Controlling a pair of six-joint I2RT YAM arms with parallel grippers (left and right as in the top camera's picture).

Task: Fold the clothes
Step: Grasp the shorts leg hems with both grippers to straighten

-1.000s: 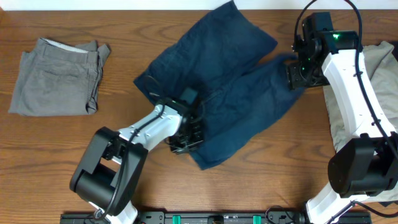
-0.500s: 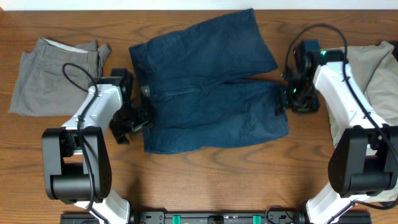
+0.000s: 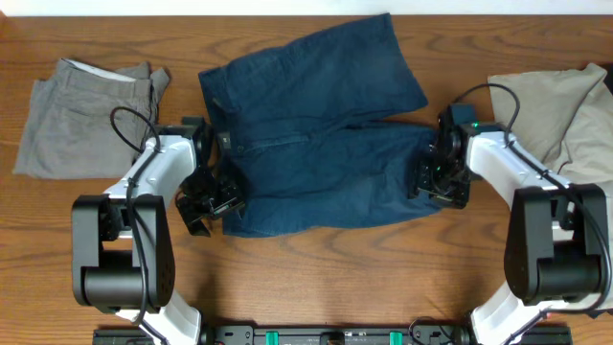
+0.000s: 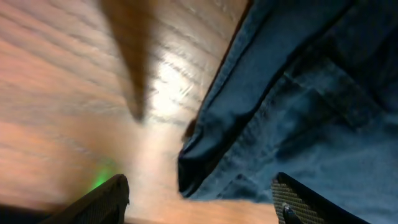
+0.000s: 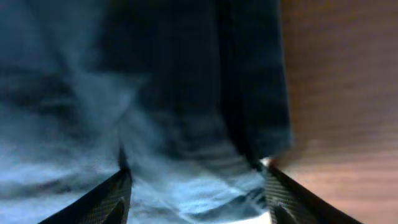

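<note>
The dark navy-blue shorts [image 3: 316, 144] lie spread flat in the middle of the table, waistband to the left and legs to the right. My left gripper [image 3: 213, 203] hovers open at the waistband's lower left corner. In the left wrist view that gripper [image 4: 202, 208] has wood and the navy cloth's [image 4: 311, 93] folded corner between its fingers. My right gripper [image 3: 433, 182] is at the lower leg's right hem. The right wrist view shows it [image 5: 199, 202] open, with navy cloth [image 5: 155, 93] lying between the wide-set fingers. A grey pair [image 3: 86, 115] lies folded at far left.
Beige-khaki clothes [image 3: 565, 115] are heaped at the right edge, behind the right arm. Bare wooden table [image 3: 335, 278] runs along the front, below the shorts. The arms' bases stand at the front left and front right.
The navy shorts went from a crumpled diagonal heap to lying flat. The left jaws opened, and that gripper moved left to the waistband's lower corner. The right gripper came down to the hem.
</note>
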